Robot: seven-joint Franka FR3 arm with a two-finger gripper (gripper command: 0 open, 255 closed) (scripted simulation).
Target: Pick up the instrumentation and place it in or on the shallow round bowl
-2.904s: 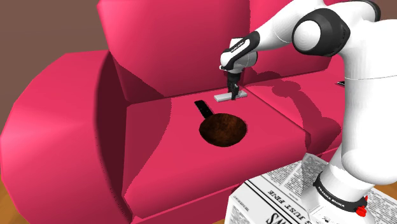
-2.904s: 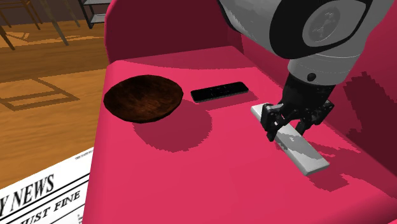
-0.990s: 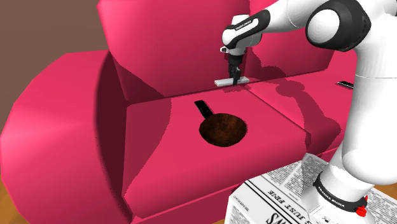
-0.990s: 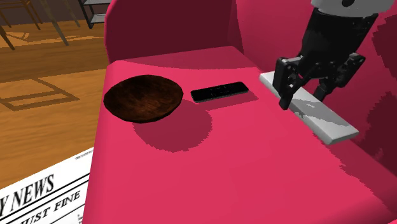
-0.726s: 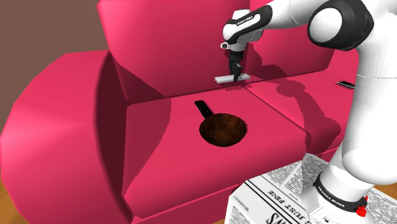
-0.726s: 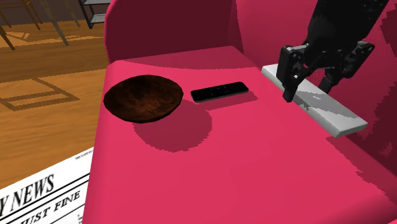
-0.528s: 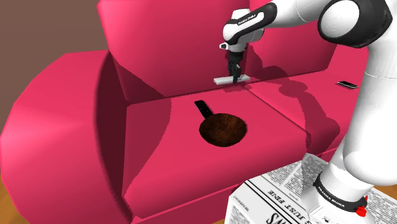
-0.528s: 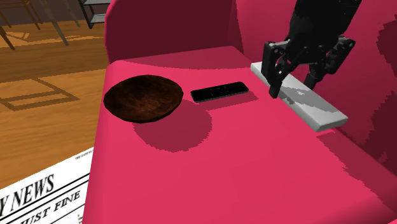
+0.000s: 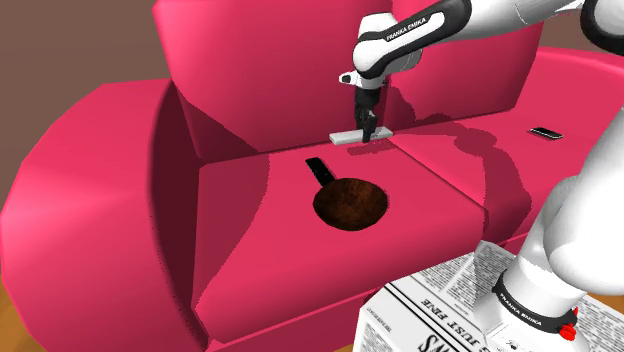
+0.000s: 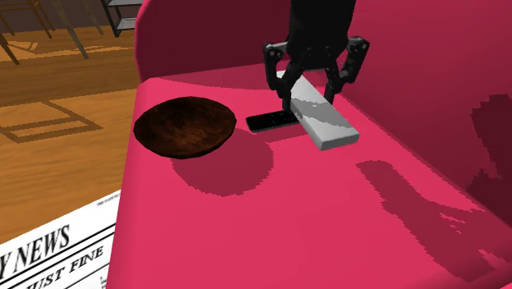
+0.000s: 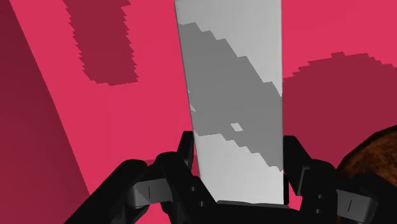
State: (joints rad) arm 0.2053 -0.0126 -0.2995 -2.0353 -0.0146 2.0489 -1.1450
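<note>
My black gripper (image 10: 310, 97) is shut on a flat grey bar (image 10: 328, 123), the instrumentation, and holds it in the air above the red sofa seat (image 10: 271, 213). In the wrist view the bar (image 11: 232, 95) runs away from the gripper (image 11: 238, 172), clasped between both fingers (image 11: 184, 159). The shallow dark brown bowl (image 10: 185, 126) rests on the seat, to the second exterior view's left of the bar. From the shoulder view, the gripper (image 9: 366, 130) and bar (image 9: 345, 136) hang behind the bowl (image 9: 350, 203). An edge of the bowl (image 11: 375, 159) shows beside the gripper.
A flat black slab (image 10: 267, 121) lies on the seat between bowl and bar, partly under the bar. A second small black item (image 9: 545, 132) lies far right on the sofa. The sofa back (image 9: 260, 70) rises behind. The newspaper-covered stand (image 9: 450, 310) is at the front.
The bar has been lifted off the seat. Over the last second the gripper carried it to the second exterior view's left, toward the bowl, to above the black slab's end.
</note>
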